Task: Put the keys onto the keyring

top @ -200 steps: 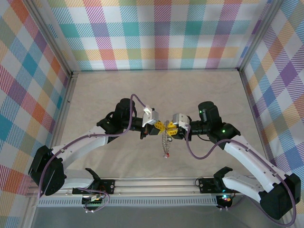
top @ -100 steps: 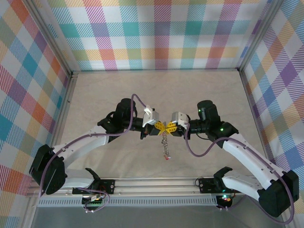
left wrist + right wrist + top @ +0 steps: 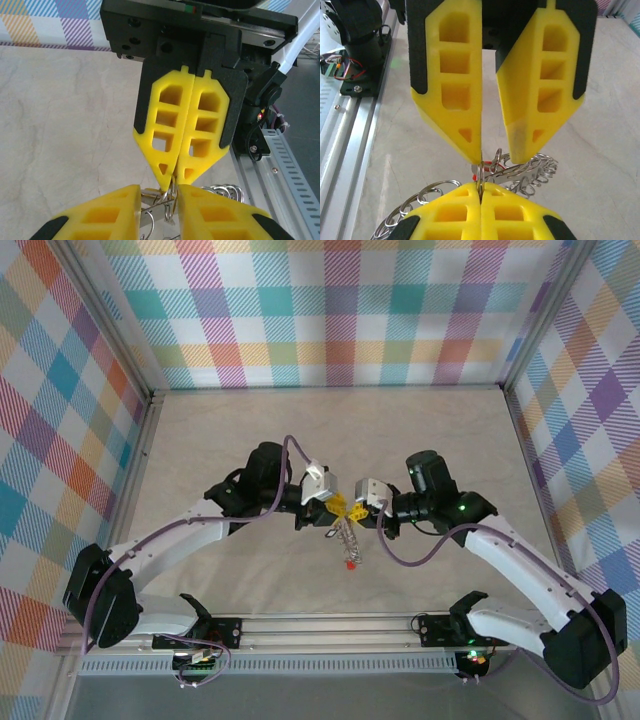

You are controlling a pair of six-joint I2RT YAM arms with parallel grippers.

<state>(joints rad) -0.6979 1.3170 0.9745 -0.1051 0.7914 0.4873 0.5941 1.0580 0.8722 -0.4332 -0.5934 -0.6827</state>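
Observation:
My two grippers meet tip to tip above the middle of the table. The right gripper (image 3: 358,512) (image 3: 480,184) is shut on a thin silver loop of the keyring (image 3: 480,171) (image 3: 170,198). Facing it, the left gripper (image 3: 335,508) (image 3: 159,190) is open, its yellow fingers (image 3: 465,130) standing apart on either side of that loop. A chain of small silver rings (image 3: 540,172) hangs below the tips, clear of the table. A red-headed key (image 3: 350,563) hangs at the chain's lower end, and a flat metal key blade (image 3: 520,167) lies among the rings.
The aluminium rail with both arm bases (image 3: 330,625) runs along the near edge. Plaid walls (image 3: 330,310) close in the beige tabletop (image 3: 250,430) on three sides. Purple cables (image 3: 400,555) loop from each wrist.
The left gripper has opened and the right gripper has shut on the ring. The left wrist has shifted slightly away from the rail, the right one to the left, and the hanging chain has swung a little.

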